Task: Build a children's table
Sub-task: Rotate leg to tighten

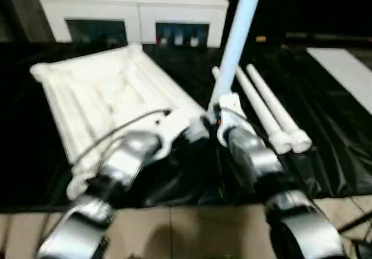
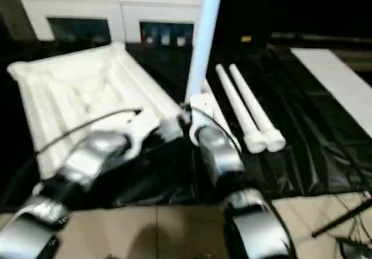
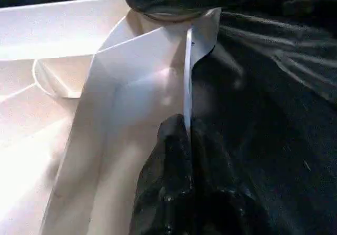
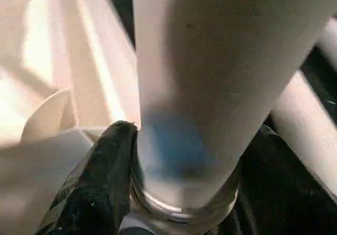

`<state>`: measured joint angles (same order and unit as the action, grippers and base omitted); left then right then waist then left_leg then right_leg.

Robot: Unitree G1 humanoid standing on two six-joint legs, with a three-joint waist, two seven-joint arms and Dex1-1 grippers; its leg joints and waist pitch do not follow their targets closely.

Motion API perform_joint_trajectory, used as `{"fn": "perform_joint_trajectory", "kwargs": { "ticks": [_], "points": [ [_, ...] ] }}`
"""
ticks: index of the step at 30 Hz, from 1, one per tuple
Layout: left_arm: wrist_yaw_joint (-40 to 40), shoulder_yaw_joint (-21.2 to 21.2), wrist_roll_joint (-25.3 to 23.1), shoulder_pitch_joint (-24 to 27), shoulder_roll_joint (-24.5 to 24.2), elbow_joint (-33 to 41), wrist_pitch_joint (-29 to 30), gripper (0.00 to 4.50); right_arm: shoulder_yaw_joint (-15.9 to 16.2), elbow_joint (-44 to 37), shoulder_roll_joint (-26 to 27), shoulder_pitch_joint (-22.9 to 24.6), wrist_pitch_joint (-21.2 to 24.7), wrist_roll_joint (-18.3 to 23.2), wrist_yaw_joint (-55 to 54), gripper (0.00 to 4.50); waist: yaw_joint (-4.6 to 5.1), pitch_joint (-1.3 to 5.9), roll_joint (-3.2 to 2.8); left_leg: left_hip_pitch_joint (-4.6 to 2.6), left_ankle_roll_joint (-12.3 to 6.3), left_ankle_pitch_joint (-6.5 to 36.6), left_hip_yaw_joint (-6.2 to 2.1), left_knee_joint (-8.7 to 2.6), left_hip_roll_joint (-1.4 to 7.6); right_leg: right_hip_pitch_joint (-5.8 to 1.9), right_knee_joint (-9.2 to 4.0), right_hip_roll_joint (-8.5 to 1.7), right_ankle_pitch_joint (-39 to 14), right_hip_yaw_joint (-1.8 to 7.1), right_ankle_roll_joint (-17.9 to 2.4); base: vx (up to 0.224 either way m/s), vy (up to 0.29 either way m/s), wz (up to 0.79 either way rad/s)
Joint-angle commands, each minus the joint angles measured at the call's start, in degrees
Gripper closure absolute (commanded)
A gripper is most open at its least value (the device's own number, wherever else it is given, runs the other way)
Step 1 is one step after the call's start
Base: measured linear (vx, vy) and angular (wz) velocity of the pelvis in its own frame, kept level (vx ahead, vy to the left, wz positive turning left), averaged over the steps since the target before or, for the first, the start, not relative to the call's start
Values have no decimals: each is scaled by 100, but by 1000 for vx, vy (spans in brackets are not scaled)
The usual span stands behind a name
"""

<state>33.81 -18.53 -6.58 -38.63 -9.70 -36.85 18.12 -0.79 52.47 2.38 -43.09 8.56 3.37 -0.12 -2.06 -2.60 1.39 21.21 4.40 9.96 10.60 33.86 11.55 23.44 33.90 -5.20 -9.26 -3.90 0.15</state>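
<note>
Left end effector (image 3: pixel 187 140) pinches the tabletop (image 1: pixel 99 96) rim's corner edge.

At the top of your frame stands a white cabinet (image 1: pixel 136 6) with dark glass doors, small items blurred on its top. A black drape (image 1: pixel 325 148) covers the work surface across the middle. Along the bottom edge you see tan floor tiles (image 1: pixel 197 230).

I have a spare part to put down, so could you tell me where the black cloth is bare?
Bare cloth lies right of the three loose legs, and behind them. It is crowded at the tabletop corner, where both claws meet by the upright leg.
</note>
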Motion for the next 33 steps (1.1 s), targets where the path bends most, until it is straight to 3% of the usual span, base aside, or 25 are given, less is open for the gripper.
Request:
{"fn": "perform_joint_trajectory", "kwargs": {
  "ticks": [1, 2, 3, 5, 7, 8, 9, 10, 11, 12, 13, 15, 18, 22, 23, 24, 26, 27, 28, 29, 30, 32, 33],
  "points": [
    [-837, 168, -255, -306, 43, -272, -236, 450, 73, 221, 367, -13, -126, 141, -3, 188, 43, 336, -64, -160, 206, 2497, -95, -445, 84, -97, -563, -242, -2720, 163, -592, 0, 0, 0],
    [-867, 98, -333, -321, 21, -318, -285, 450, 13, 262, 405, -25, -161, 224, 133, 188, 33, 345, -55, -105, 171, 2336, -94, -464, 101, -143, -503, -248, -2354, 181, -690, 0, 0, 0],
    [-870, 49, -372, -324, -10, -355, -299, 450, -31, 269, 402, -34, -225, 222, 80, 188, 20, 351, -83, -100, 160, 2292, -99, -469, 103, -155, -490, -253, -2254, 185, -718, 0, 0, 0],
    [-829, 41, -354, -299, -45, -386, -309, 450, -94, 242, 396, -45, -329, 261, 137, 118, 18, 362, -74, -90, 125, 2139, -73, -463, 106, -171, -446, -246, -1899, 202, -862, 0, 0, 0],
    [-805, 8, -393, -286, -99, -430, -370, 450, -95, 253, 360, -80, -378, 216, 168, 117, 22, 365, -70, -73, 90, 2099, -71, -464, 107, -189, -427, -250, -1802, 204, -910, 0, 0, 0],
    [-761, -14, -411, -280, -130, -457, -395, 450, -104, 266, 342, -113, -431, 202, 206, 91, 50, 368, -81, -37, 89, 2044, -83, -471, 102, -211, -401, -246, -1738, 203, -934, 0, 0, 0],
    [-745, 43, -391, -299, -126, -563, -489, 450, -106, 318, 295, -195, -561, 137, 244, 91, 87, 388, -75, 32, 96, 1857, -109, -476, 98, -287, -355, -253, -1585, 191, -937, 0, 0, 0],
    [-745, 74, -391, -315, -115, -629, -546, 450, -106, 360, 279, -231, -622, 114, 248, 78, 92, 408, -74, 46, 92, 1727, -112, -469, 96, -307, -343, -259, -1457, 187, -954, 0, 0, 0],
    [-709, 74, -394, -316, -122, -646, -569, 450, -68, 344, 247, -242, -681, 67, 273, 74, 101, 415, -62, 4, 17, 1487, -77, -429, 99, -267, -332, -254, -1050, 199, -1118, 0, 0, 0],
    [-698, 76, -394, -316, -124, -651, -576, 450, -57, 334, 235, -245, -698, 53, 282, 74, 101, 415, -62, 4, 17, 1487, -77, -429, 99, -267, -332, -254, -1050, 199, -1118, 0, 0, 0],
    [-670, 133, -358, -303, -145, -645, -602, 450, -20, 44, 94, -192, -737, 13, 409, 74, 94, 417, -49, -9, -93, 1349, -53, -405, 99, -273, -305, -246, -800, 207, -1286, 0, 0, 0],
    [-646, 131, -362, -291, -193, -647, -634, 450, 9, -308, -26, -77, -705, 10, 547, 74, 54, 415, -61, -24, -184, 1165, -45, -401, 111, -280, -274, -237, -574, 207, -1353, 0, 0, 0],
    [-809, 193, -357, -355, -234, -804, -694, 450, 68, -960, -217, 240, -534, -15, 739, 74, 22, 393, -42, -39, -234, 1177, -29, -413, 105, -288, -296, -219, -637, 214, -1287, 0, 0, 0],
    [-1272, 394, -344, -498, -219, -971, -983, 450, 153, -1720, -434, 722, -284, -107, 870, 74, 15, 366, -42, -39, -129, 1504, -30, -433, 89, -280, -373, -218, -1225, 224, -1111, 0, 0, 0],
    [-1317, 557, -221, -532, -204, -895, -996, 450, 182, -1942, -515, 871, -201, -138, 897, 74, 23, 380, -32, -23, -98, 1511, -44, -436, 87, -298, -371, -232, -1331, 222, -1076, 0, 0, 0],
    [-1295, 604, -178, -537, -209, -838, -986, 405, 202, -2032, -551, 928, -163, -157, 902, 74, 15, 373, -51, -34, -78, 1539, -43, -438, 91, -281, -396, -226, -1409, 219, -1047, 0, 0, 0],
    [-1216, 741, -39, -531, -230, -630, -897, 394, 219, -2320, -625, 1084, -8, -152, 924, 74, 19, 384, -34, -25, -94, 1456, -39, -419, 81, -285, -372, -215, -1296, 223, -1083, 0, 0, 0],
    [-1127, 826, 52, -470, -294, -327, -755, 389, 205, -2626, -652, 1235, 179, -94, 943, 74, -12, 398, -132, -49, -99, 1362, -48, -412, 102, -265, -341, -235, -1078, 230, -1167, 0, 0, 0],
    [-1072, 886, 112, -416, -342, -95, -647, 378, 202, -2821, -670, 1331, 298, -63, 957, 74, 0, 379, -99, -25, -115, 1306, -47, -425, 120, -291, -337, -215, -924, 231, -1199, 0, 0, 0],
    [-933, 1017, 241, -241, -460, 479, -364, 365, 263, -3113, -714, 1484, 488, -33, 1070, 74, -10, 400, -105, -44, -144, 1197, -41, -410, 135, -283, -290, -212, -616, 229, -1286, 0, 0, 0],
    [-933, 1017, 241, -241, -460, 479, -364, 356, 263, -3113, -714, 1484, 488, -33, 1070, 74, -8, 392, -108, -31, -183, 1126, -35, -408, 126, -286, -275, -209, -491, 223, -1367, 0, 0, 0],
    [-871, 1300, 349, 159, -760, 1481, 144, 341, 444, -3334, -735, 1650, 751, -52, 1335, 74, 0, 363, -150, -54, -153, 1260, -15, -412, 126, -261, -295, -189, -640, 224, -1390, 0, 0, 0],
    [-871, 1300, 349, 159, -760, 1481, 144, 341, 444, -3334, -735, 1650, 751, -52, 1335, 74, 6, 356, -136, -37, -121, 1333, -27, -422, 131, -280, -300, -203, -803, 227, -1360, 0, 0, 0]
  ]
}}
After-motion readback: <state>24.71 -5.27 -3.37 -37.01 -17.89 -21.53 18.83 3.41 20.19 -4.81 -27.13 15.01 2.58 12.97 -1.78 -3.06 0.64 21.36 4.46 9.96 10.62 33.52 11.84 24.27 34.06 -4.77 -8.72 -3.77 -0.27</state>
